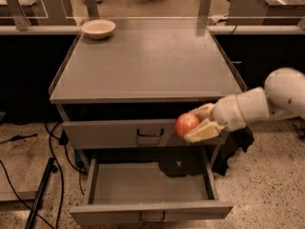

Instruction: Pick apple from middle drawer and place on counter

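Observation:
My gripper comes in from the right and is shut on the apple, a small red-orange fruit. It holds the apple in the air in front of the upper drawer front, above the right part of the open middle drawer. The drawer is pulled out and its grey floor shows only the apple's shadow. The counter is the broad grey top just above and behind the gripper.
A cream bowl sits at the counter's far left corner. The upper drawer front is closed. Cables and a dark stand lie on the floor at left. A dark cloth hangs right of the cabinet.

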`<state>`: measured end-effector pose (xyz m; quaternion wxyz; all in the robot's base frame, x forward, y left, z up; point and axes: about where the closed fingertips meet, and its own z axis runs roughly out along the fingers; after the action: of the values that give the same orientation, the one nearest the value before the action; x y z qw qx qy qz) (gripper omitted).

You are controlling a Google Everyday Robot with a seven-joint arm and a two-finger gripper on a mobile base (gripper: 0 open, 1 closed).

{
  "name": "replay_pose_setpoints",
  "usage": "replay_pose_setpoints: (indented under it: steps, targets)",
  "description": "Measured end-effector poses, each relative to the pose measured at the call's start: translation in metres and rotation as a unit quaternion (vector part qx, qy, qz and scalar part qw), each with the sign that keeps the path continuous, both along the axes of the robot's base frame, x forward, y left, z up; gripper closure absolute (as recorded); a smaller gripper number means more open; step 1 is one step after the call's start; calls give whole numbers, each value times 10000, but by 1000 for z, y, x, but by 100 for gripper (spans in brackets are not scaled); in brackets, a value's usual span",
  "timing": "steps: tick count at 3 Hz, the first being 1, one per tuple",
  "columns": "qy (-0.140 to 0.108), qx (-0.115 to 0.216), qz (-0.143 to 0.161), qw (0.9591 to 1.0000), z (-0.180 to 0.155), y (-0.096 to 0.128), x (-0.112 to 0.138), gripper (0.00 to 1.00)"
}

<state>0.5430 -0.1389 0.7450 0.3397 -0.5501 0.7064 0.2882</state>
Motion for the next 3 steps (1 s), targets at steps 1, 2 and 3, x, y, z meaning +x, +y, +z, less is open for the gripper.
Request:
replay_pose_setpoints:
  steps: [1,2,3]
  targets:
    - [-151,10,-13,9999,17,-4,7,100]
    - [-142,9,-5,9999,16,-3,7,100]
    - [-236,62,66,9997,44,5,8,100]
